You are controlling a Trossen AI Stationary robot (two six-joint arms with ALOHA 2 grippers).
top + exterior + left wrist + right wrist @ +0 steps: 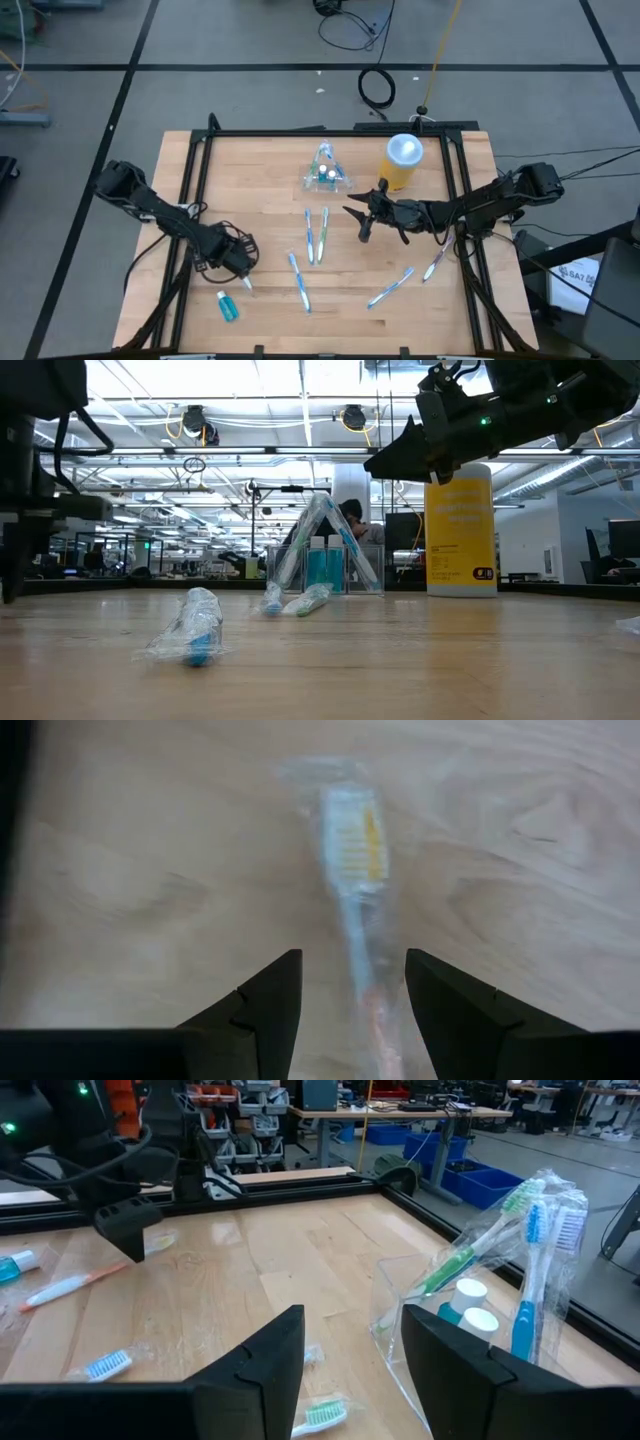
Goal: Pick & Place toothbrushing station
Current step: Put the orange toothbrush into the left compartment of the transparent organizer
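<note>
The toothbrushing station (326, 177), your clear plastic holder with wrapped brushes leaning out of it and small blue bottles inside, stands toward the far middle of the table (250, 170), just left of the yellow jar (400, 165) with its white lid. Your right gripper (363, 222) reaches in from the right side and hangs above the boards just right of and nearer than the station, its fingers (255, 1370) apart and holding nothing; from its wrist you see the station close ahead, untouched. Your left gripper (244, 283) is low over the near left part of the table, fingers (262, 1010) spread with a wrapped toothbrush (355, 890) lying on the wood between them, not clamped. Around you, a pair of wrapped brushes (316, 235) lies in the middle, another brush (300, 282) nearer, two more (408, 278) at the near right, and a small blue bottle (228, 306) sits at the near left. Nothing stands between the right gripper and the station. The table is pale wood planks inside a dark frame, on a grey floor with cables; beyond it you see an open workshop with benches and ceiling lights.
</note>
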